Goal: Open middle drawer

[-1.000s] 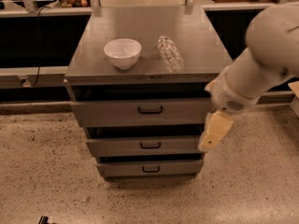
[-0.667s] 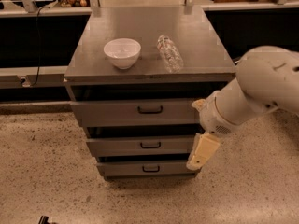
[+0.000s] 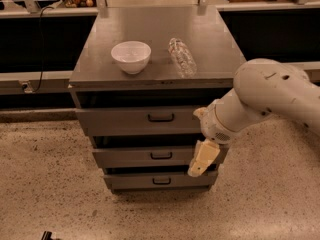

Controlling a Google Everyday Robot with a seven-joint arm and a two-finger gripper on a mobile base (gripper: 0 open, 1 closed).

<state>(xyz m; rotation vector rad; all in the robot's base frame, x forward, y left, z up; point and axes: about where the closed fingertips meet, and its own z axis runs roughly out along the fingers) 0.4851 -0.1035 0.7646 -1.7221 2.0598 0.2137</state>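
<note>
In front of a grey cabinet (image 3: 220,44), the robot's gripper (image 3: 202,159) hangs over the right end of the middle drawer (image 3: 130,157), which is not yet pulled out. The approach is under way; next the gripper must slide left to the black handle (image 3: 161,155) and catch it. The gripper is open. It is lower and further left than a second ago.
</note>
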